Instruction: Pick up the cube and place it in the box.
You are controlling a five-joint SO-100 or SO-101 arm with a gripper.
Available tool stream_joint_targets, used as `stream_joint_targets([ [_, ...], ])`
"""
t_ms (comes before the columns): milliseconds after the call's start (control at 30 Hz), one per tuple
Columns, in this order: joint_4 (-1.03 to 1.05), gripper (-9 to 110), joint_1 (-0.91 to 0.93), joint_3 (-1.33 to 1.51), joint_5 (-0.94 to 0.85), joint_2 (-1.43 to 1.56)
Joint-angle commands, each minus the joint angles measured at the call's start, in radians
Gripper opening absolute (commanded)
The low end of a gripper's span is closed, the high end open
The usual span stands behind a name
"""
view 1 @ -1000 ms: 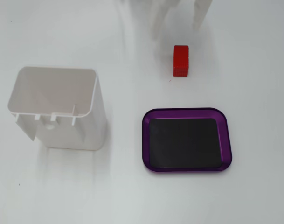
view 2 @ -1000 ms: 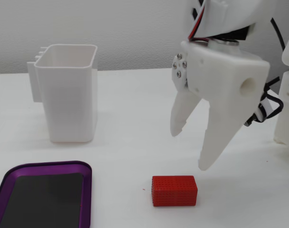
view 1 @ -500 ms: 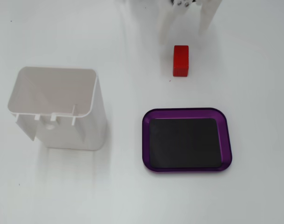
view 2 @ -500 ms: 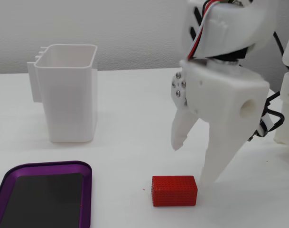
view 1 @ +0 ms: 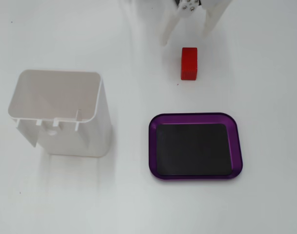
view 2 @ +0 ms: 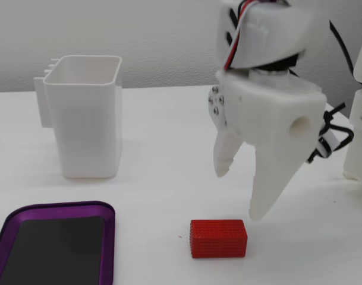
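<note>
Taking the box (view 1: 238, 146) as the landmark in a fixed view from above, the tall white container (view 1: 60, 112) stood well to its left on the white worktop (view 1: 265, 73), its open mouth facing up and its ribbed side toward the camera. The box itself, a shallow purple tray with a black floor, lay flat with nothing inside it. Above the box in that view, apart from its far rim, the red cube (view 1: 189, 63) rested on the worktop. Farther beyond the box, at the top edge, the gripper (view 1: 185, 38) reached in, its white fingers (view 1: 168, 29) spread wide, ending just short of the cube and not touching it. In a fixed view from the side, the box (view 2: 106, 249) sat at the lower left with the container (view 2: 85, 119) behind it; to the box's right lay the cube (view 2: 219, 238), and the gripper (view 2: 240, 196) hung just above the cube's right end, fingers (view 2: 270, 190) parted and holding nothing.
</note>
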Motion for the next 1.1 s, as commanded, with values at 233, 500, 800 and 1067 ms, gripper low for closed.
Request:
stream_joint_targets([
  [233,-0.049,28,0.140,0.094,-0.143,-0.021],
  [500,-0.071,28,0.035,-0.123,-0.071,-0.230],
  [800,0.087,28,0.003,-0.388,-0.051,-0.396],
  [1067,0.035,27,-0.012,-0.414,-0.014,-0.425],
])
